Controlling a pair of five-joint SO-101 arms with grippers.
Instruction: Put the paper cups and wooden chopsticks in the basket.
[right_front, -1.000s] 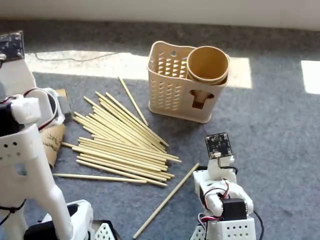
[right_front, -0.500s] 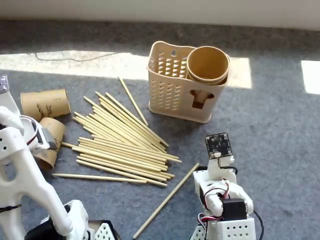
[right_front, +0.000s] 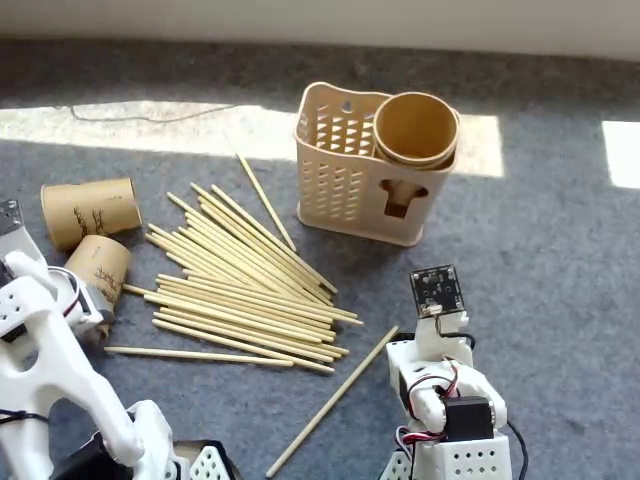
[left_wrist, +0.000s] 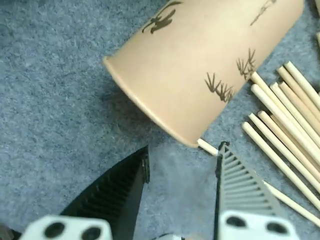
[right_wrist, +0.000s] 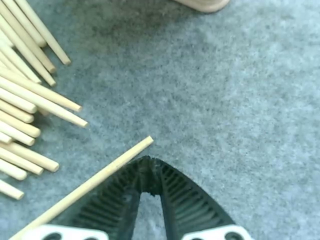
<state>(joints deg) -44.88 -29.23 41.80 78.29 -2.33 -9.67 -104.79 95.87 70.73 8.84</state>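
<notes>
Left gripper (left_wrist: 182, 160) released at a fallen paper cup's (left_wrist: 200, 65) rim — right gripper (right_wrist: 149, 165) clenched, empty.
I see chopsticks (right_front: 240, 285) piled at the basket's (right_front: 335, 180) 8 o'clock — one chopstick tip (left_wrist: 207, 146) lies at that cup's rim.

My left arm (right_front: 45, 350) stands at the near left edge of the high view, bent forward at the wrist. My left gripper (left_wrist: 182, 159) points down, jaws spread wide. My right arm (right_front: 445, 400) sits folded low at the near right, and my right gripper (right_wrist: 148, 167) has its jaws pressed together.
</notes>
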